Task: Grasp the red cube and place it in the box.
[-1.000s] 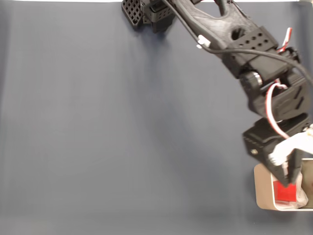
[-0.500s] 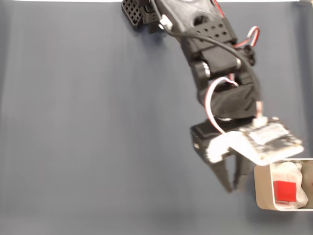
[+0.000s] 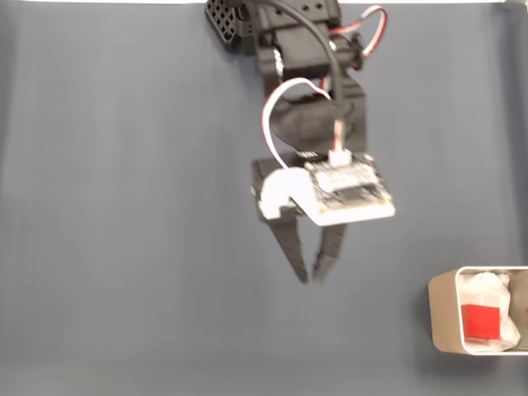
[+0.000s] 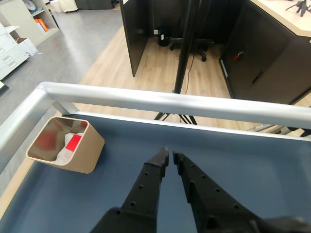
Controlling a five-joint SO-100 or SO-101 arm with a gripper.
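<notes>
The end effector [image 3: 312,279] hangs at centre frame in the fixed view, jaws nearly together and holding nothing, well apart from the box [image 3: 441,318] at lower right. The red cube [image 3: 479,321] sits inside it on white lining [image 3: 487,288]. Little seems at risk: only a low sweep across the tabletop [image 3: 124,247] could nudge the box.

Dark blue table mat [image 3: 124,206]; silver table rail [image 4: 160,101]; wooden floor [image 4: 155,68] beyond.
</notes>
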